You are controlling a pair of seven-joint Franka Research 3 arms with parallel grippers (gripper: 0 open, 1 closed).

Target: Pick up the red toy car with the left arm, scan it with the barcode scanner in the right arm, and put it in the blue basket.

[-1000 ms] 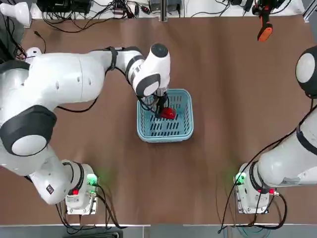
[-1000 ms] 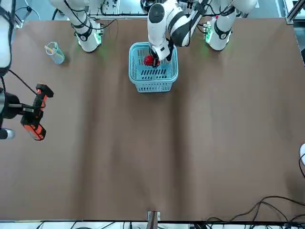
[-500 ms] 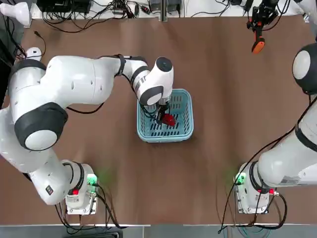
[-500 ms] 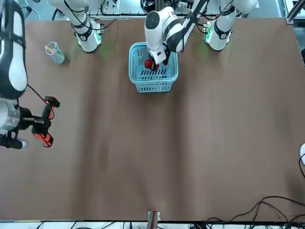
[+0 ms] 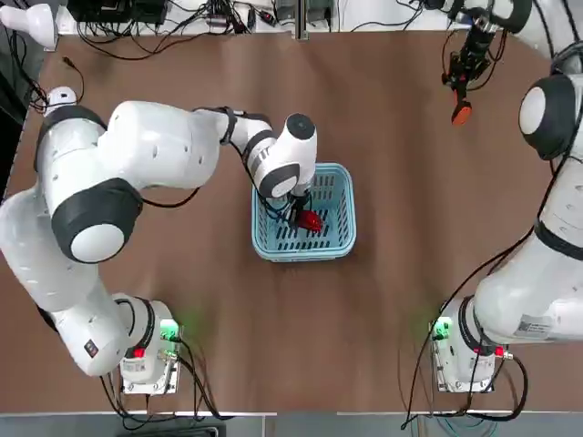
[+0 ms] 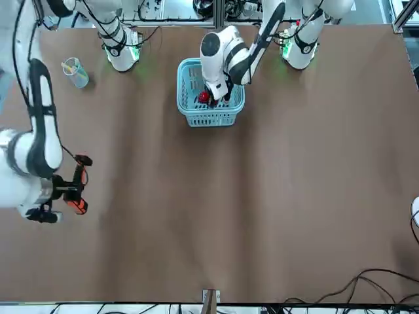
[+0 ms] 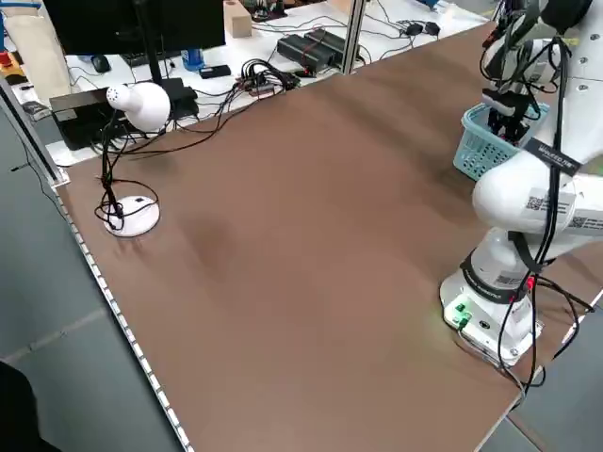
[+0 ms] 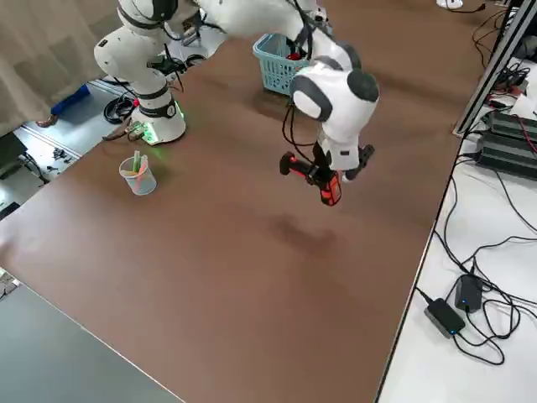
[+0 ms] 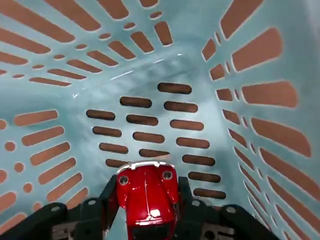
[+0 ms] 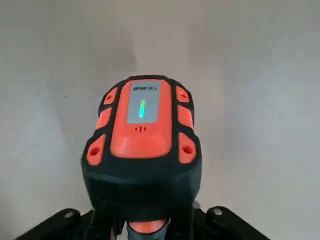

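**Red car at the basket, release left to do**

Nearest to the arms' bases, your left pincer [image 9: 148, 191] was closed on the red toy car [image 9: 151, 212], one finger at each side, its headlights towards the slotted bottom of the blue basket [image 5: 303, 259]. The car was over that bottom, within the basket's outline, but you could not tell whether it touched down. The pick-up was done; the placing was nearly so, with the letting go still left.

Farther out across the worktop [image 5: 392, 182], to the right of the basket, your right pincer [image 10: 146, 224] was pinched around the barcode scanner [image 10: 141, 145], well apart from the car. Its indicator light [image 10: 142, 109] glowed green, which alone could not tell you whether a scan had registered. With the car already at the basket, the scan was probably behind you, a judgement worth checking.

What remained was to lower the car if needed, spread the left pincer and lift clear without snagging the basket's wall.
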